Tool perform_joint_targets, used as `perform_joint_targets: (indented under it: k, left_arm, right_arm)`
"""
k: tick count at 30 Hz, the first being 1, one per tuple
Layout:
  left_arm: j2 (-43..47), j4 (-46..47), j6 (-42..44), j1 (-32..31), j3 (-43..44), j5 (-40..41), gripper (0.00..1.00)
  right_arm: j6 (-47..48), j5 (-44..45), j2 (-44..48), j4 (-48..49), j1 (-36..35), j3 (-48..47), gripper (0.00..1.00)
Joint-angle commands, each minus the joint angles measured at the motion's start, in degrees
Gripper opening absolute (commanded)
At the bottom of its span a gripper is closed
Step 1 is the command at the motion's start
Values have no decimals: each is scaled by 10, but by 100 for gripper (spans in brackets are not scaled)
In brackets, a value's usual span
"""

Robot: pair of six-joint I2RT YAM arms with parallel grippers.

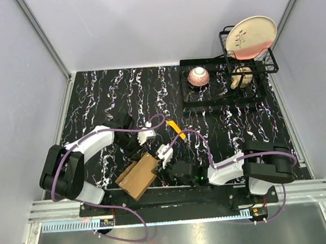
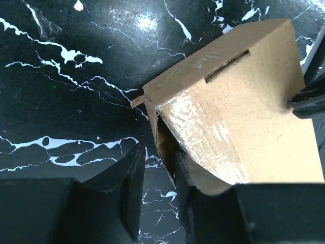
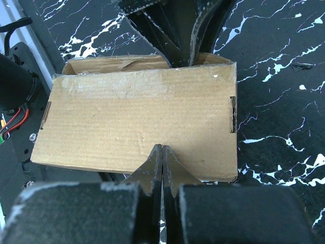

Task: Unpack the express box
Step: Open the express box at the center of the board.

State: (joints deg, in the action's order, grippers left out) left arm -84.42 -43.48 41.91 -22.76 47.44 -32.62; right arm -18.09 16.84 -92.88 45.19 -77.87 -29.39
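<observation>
- At the near edge of the black, white-veined worktop [image 1: 121, 91], just left of centre, the express box [image 1: 138, 177] lies flat and skewed between the two arms' claws.
- The box is plain brown cardboard. A strip of clear, shiny tape [image 2: 203, 132] runs across its lid and a narrow slot [image 2: 226, 66] is cut in one side.
- In the left wrist view a dark gap opens under the lid at the corner nearest the camera.
- The left claw [image 2: 160, 162] is released, its jaws part-open astride the box's end. One finger [image 2: 195, 188] lies against the cardboard, while a sliver of worktop shows between the other finger [image 2: 131, 188] and the box.
- The right claw [image 3: 162, 152] is clenched on nothing, its two fingers pressed together, with their tips at the lid's edge on the side opposite the left claw.
- A yellow utility knife [image 1: 176, 127] lies on the worktop just beyond the box, clear of both claws.
- At the far right corner stands a black wire dish rack [image 1: 260, 63] with a pale, pink-tinged plate [image 1: 250, 36] upright in it.
- A pink bowl [image 1: 198, 77] sits on the black tray [image 1: 192, 104] beside the rack, well apart from the box.
</observation>
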Motion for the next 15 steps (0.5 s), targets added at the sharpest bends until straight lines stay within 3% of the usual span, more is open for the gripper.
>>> perform_joint_targets:
  k: [1, 12, 13, 14, 15]
  left_arm:
    - [-24, 40, -14, -15, -5, 31, 31]
    - [-91, 28, 21, -10, 7, 15, 25]
    - [-95, 23, 37, -10, 5, 6, 22]
    - [-97, 21, 39, -10, 5, 5, 12]
    - [-100, 22, 37, -9, 6, 5, 7]
  right_arm:
    - [-8, 3, -6, -25, 6, 13, 0]
    - [-26, 9, -1, -25, 6, 29, 0]
    - [-28, 10, -1, -25, 7, 32, 0]
    - [-30, 12, 2, -25, 7, 33, 0]
    - [-31, 12, 3, -25, 7, 35, 0]
